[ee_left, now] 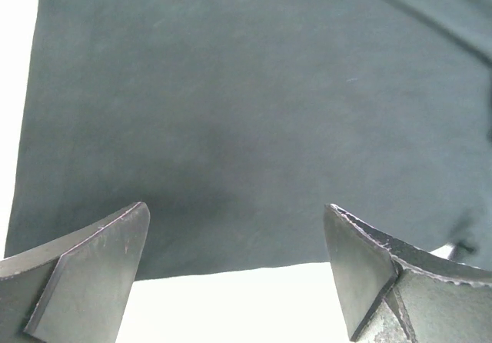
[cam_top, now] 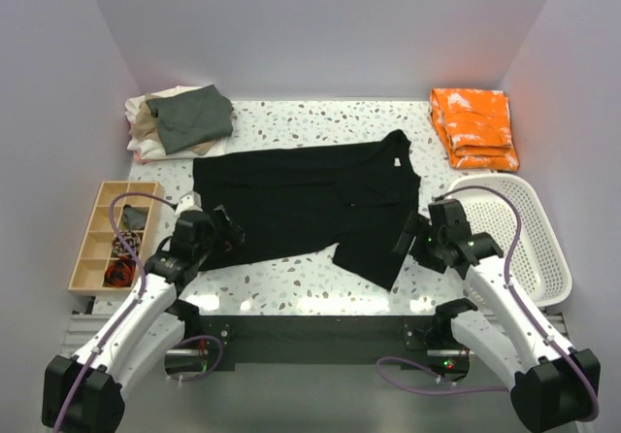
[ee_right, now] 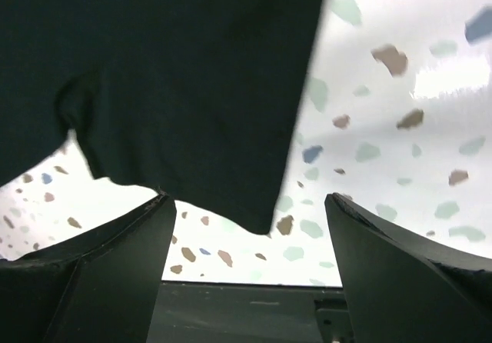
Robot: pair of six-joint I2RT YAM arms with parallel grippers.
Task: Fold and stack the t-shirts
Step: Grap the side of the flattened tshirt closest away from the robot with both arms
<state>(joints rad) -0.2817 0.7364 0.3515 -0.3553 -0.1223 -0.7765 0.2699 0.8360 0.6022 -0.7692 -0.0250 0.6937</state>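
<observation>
The black t-shirt [cam_top: 310, 200] is lying partly folded in the middle of the speckled tabletop [cam_top: 291, 283], with its small white label [cam_top: 397, 161] showing near the far right end. The left end effector [cam_top: 225, 231] is sitting over the shirt's near left edge with its two fingers [ee_left: 100, 266] standing wide apart and holding nothing; its wrist view is showing dark cloth and a strip of bright tabletop. The right end effector [cam_top: 412, 234] is sitting just beside the shirt's near right corner, also wide open and holding nothing, and that pointed corner of cloth is lying in front of the gap. In the far left corner a pile of folded t-shirts [cam_top: 155, 134] is resting, with the grey-green one [cam_top: 194, 117] on top. A folded orange cloth [cam_top: 473, 127] is lying at the far right, a white basket [cam_top: 543, 249] is sitting by the right arm, and a wooden tray [cam_top: 85, 280] is sitting on the left.
</observation>
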